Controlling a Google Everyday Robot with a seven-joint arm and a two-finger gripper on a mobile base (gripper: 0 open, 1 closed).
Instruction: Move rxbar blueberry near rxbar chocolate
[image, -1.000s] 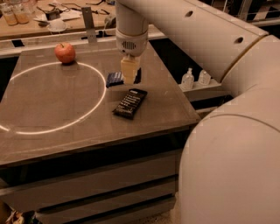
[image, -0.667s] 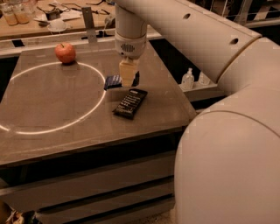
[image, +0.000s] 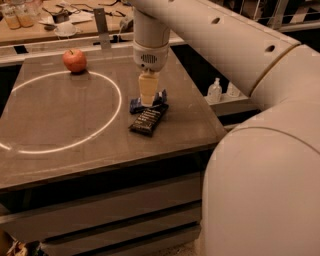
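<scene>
The rxbar chocolate, a black bar with rows of white lettering, lies flat on the brown table right of centre. The rxbar blueberry, in a dark blue wrapper, lies just behind it and touches or nearly touches its far end. Most of the blue bar is hidden by my gripper, which points straight down onto its middle. Only the bar's two ends show on either side of the pale fingers.
A red apple sits at the back of the table, on a white circle line. The table's right edge is close to the bars. Bottles stand on a lower shelf to the right. A cluttered bench runs behind.
The gripper and the blue bar under it have shifted slightly right and toward the black bar. The black bar and apple have not moved.
</scene>
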